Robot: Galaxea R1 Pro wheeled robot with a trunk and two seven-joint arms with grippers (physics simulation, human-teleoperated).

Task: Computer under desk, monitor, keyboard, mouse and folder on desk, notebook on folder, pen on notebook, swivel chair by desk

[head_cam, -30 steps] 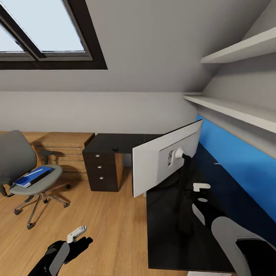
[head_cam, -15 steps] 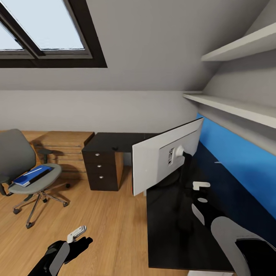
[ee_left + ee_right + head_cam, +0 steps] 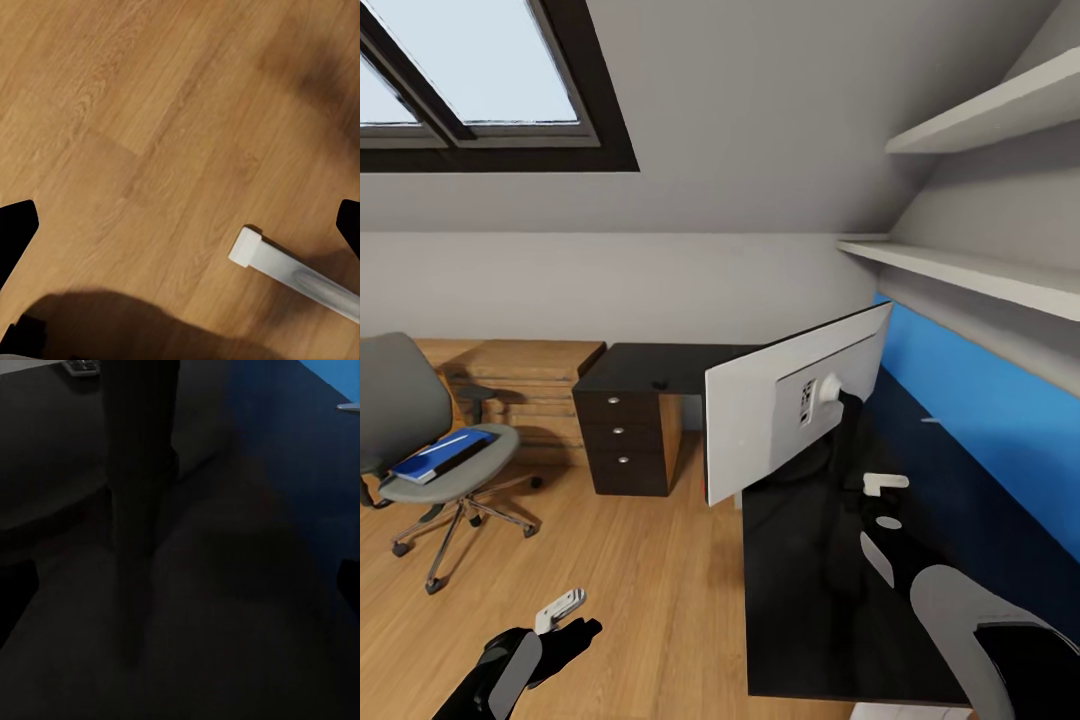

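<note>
While beside right claw (image 3: 884, 500), monitor (image 3: 790, 410).

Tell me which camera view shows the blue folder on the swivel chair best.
The head view: the folder lies in plain sight on the seat of the swivel chair, far from the desk. The left wrist view looks down at wood floor, the right wrist view at the dark desk top, without the folder.

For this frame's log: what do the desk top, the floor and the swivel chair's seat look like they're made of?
The desk top looks like glossy black laminate or glass: it mirrors the blue wall panel. The floor reads as light wood planks with visible grain and board seams. The swivel chair seems grey fabric-upholstered, matte, on a shiny chrome-like star base.
</note>
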